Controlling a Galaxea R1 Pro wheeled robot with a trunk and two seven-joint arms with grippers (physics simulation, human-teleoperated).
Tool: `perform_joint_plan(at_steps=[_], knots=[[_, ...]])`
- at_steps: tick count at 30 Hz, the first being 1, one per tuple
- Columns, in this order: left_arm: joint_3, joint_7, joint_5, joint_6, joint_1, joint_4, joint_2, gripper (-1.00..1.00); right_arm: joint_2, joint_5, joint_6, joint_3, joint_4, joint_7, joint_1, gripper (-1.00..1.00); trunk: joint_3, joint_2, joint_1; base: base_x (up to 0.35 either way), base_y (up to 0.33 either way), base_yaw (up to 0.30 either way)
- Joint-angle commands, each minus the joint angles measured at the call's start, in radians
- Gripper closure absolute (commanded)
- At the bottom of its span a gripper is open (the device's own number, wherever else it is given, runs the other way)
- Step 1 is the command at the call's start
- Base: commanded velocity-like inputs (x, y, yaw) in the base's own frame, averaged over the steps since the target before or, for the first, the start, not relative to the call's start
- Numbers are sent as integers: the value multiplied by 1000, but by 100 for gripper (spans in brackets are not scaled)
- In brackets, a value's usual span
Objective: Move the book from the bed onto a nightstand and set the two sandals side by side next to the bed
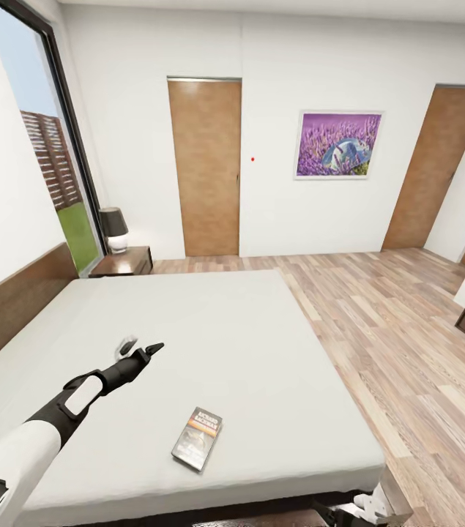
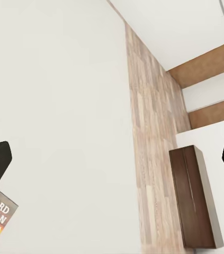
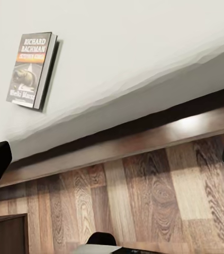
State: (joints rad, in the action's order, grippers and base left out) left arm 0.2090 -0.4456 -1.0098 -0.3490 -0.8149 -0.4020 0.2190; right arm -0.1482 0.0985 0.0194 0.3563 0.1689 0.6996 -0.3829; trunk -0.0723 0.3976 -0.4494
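Here, the book (image 1: 197, 438) lies flat on the bed (image 1: 210, 344) near its foot edge, long axis running roughly toward the far wall. The left gripper (image 1: 141, 350), jaws spread and empty, hovers over the mattress beyond the book, which sits nearer the robot and to its right. The right gripper, also spread, hangs low by the bed frame.

Bright, even daylight from the window (image 1: 49, 157), sharp renders (edges bowed).
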Motion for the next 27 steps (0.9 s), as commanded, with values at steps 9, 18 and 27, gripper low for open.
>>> perform_joint_plan(at_steps=[9, 18, 27], knots=[[4, -1, -9, -5, -1, -1, 0, -100, -1, 10, 2, -4, -1, 3, -1, -100, -16, 2, -1, 0, 0, 0], [4, -1, -10, -5, 0, 0, -1, -100, -1, 7, 2, -4, -2, 1, -1, -100, -31, 2, -1, 0, 0, 0], [6, -1, -9, -4, 0, -1, -19, -100, -1, 6, 3, -6, -2, 1, -1, -100, -45, 2, -1, 0, 0, 0]])
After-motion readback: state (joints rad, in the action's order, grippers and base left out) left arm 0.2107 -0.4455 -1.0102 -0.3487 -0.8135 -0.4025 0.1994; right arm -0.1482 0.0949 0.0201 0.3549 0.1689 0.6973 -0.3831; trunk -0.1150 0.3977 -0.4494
